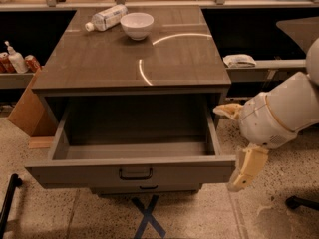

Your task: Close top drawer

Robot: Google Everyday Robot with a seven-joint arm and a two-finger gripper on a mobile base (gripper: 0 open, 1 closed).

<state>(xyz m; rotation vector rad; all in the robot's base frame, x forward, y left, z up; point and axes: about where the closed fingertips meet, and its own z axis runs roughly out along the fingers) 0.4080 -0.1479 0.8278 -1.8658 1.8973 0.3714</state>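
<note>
Grey-brown top drawer [75, 173]: wide, with a flat front panel. It stands pulled far out of the cabinet toward the camera, and its deep grey box shows nothing inside.
Dark metal bail handle [135, 173]: at the centre of the front panel, with nothing touching it.
Cream-coloured robot hand [247, 169]: hangs pointing down just beside the front corner of the drawer nearest the arm. Contact with the panel is not evident. It is open, and nothing is seen in it.
Progress: judged as not begun, since the drawer is out at full reach.
Remaining: bring the hand to the front panel and push the drawer in until it sits flush with the cabinet.
Count, drawers: one open, plus one lower drawer front [149, 187] partly seen beneath it, shut.
Count, on the brown glossy surface [149, 63]: one round white bowl [137, 25] and one clear plastic bottle [105, 18], which lies on its side beside the bowl at the far edge.
Count, hands: one.
</note>
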